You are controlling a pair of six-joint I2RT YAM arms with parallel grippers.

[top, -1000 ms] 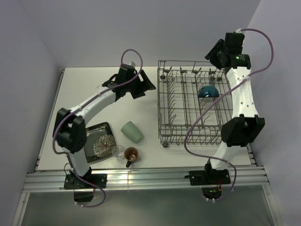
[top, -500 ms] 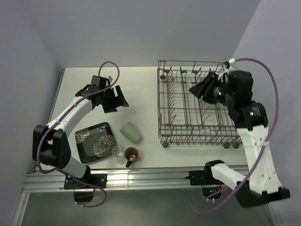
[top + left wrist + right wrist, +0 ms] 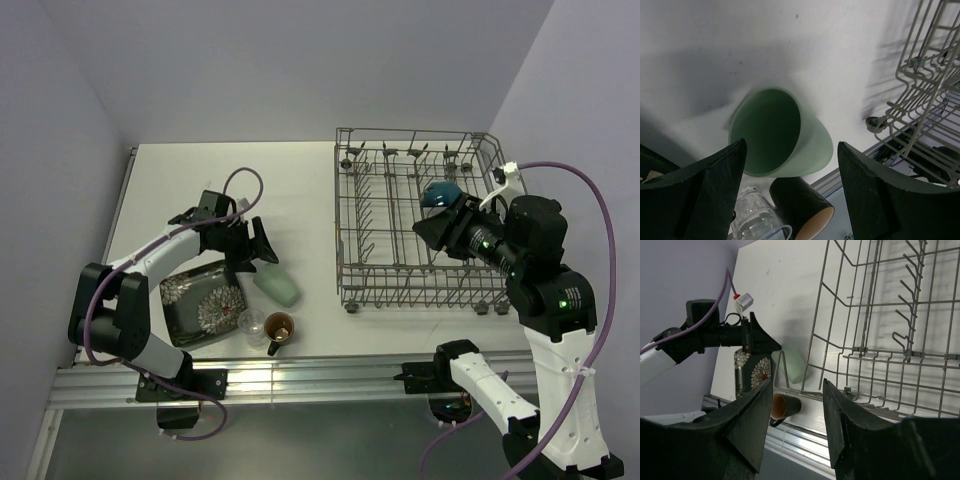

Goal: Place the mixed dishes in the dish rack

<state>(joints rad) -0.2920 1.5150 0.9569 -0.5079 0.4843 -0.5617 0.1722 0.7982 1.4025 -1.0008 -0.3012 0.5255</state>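
Note:
The pale green cup [image 3: 281, 288] lies on its side left of the dish rack [image 3: 362, 222], its mouth [image 3: 769, 131] facing my left gripper [image 3: 262, 252]. That gripper is open, its fingers [image 3: 710, 192] on either side of the cup and short of touching it. The brown mug [image 3: 278, 328] and the clear glass [image 3: 250, 322] lie just in front of the cup. Left of them is the floral plate [image 3: 200, 300]. The dark bowl [image 3: 440, 192] rests in the rack's back right part. My right gripper [image 3: 425, 228] hangs open over the rack, holding nothing.
The rack's wire wall and a wheel [image 3: 875, 122] stand close to the right of the cup. The table's front rail [image 3: 300, 375] runs just in front of the mug. In the right wrist view, the cup [image 3: 799, 365], mug [image 3: 785, 406] and plate [image 3: 752, 372] show beyond the rack's wires.
My left gripper swung from the far side of the table down to the green cup. The right arm came from the rack's back corner to over its right part, so the bowl shows again.

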